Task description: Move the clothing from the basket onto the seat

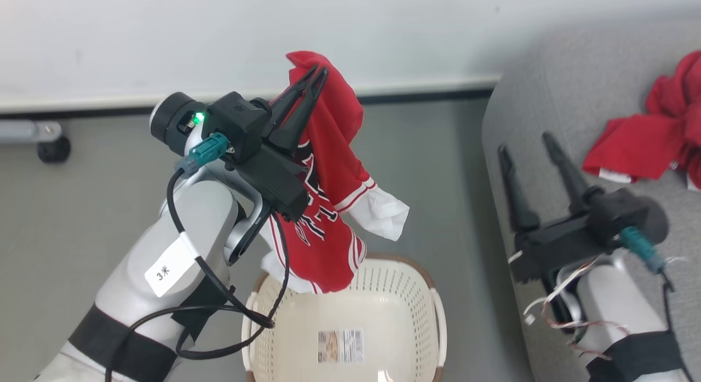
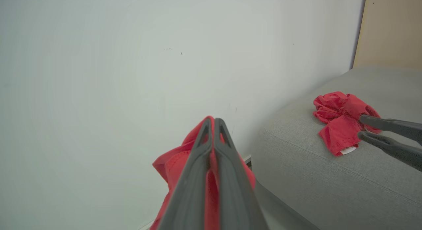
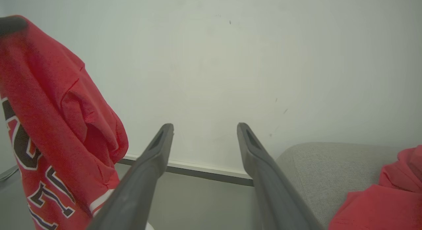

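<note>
A red jersey (image 1: 334, 168) with white trim and dark white-edged lettering hangs from my left gripper (image 1: 316, 75), which is shut on its top fold high above the basket (image 1: 394, 294). The pinched fabric (image 2: 174, 164) bulges around the left gripper (image 2: 213, 123) in the left wrist view, and the jersey (image 3: 49, 131) hangs at the left of the right wrist view. The basket's floor shows a label and no clothing. A second red garment (image 1: 651, 135) lies crumpled on the grey sofa (image 1: 553, 97). My right gripper (image 1: 527, 141) stands open over the sofa's edge, holding nothing.
A white wall (image 1: 219, 32) with a dark baseboard runs behind. A caster wheel (image 1: 53, 148) of some equipment sits at the far left on the grey floor. The sofa (image 2: 329, 177) rises right of the basket.
</note>
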You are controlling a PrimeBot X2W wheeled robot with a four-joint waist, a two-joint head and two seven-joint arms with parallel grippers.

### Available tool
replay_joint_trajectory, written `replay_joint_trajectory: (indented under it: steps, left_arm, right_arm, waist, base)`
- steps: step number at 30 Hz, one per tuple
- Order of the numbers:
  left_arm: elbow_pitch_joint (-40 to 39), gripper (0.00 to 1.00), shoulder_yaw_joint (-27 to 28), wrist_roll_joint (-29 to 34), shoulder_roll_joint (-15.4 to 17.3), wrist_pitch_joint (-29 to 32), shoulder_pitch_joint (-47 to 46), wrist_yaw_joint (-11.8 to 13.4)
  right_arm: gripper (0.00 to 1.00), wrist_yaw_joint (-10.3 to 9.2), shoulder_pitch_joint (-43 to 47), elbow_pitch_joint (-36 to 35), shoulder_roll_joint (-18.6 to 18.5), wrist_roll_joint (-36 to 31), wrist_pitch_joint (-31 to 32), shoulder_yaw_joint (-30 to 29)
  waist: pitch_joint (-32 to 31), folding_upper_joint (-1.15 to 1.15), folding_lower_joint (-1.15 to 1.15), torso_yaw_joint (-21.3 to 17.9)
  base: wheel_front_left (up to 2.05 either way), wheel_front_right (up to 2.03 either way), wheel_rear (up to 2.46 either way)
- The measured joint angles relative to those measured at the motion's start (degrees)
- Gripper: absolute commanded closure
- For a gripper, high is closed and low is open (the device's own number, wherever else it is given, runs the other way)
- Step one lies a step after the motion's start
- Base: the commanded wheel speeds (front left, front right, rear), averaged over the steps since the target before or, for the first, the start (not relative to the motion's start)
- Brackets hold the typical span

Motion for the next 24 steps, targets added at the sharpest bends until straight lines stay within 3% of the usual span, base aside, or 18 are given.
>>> replay_joint_trajectory:
  steps: [10, 19, 24]
  left_arm:
    - [3.75, 1.00, -0.15, -2.07, -2.80, 0.00, -0.07, 0.00]
    - [3.00, 1.00, -3.18, -4.42, -5.64, 0.01, -0.08, 0.00]
    - [1.24, 1.00, -5.26, -4.57, -5.97, 0.20, 0.01, 0.00]
  right_arm:
    - [0.00, 2.94, 0.05, 7.61, 1.21, -0.53, 0.00, 7.49]
    - [0.00, 3.49, -0.29, 13.00, 2.11, 0.03, 0.07, 14.56]
    - [0.00, 3.50, -2.01, 13.89, -0.44, 2.42, 0.05, 22.85]
  waist:
    - [-8.06, 0.00, 0.00, 0.47]
    - [-14.32, 0.00, 0.00, 1.43]
    - [-15.65, 0.00, 0.01, 3.32]
  base:
    - [0.00, 0.00, 0.00]
    - [0.00, 0.00, 0.00]
    - [0.00, 0.00, 0.00]
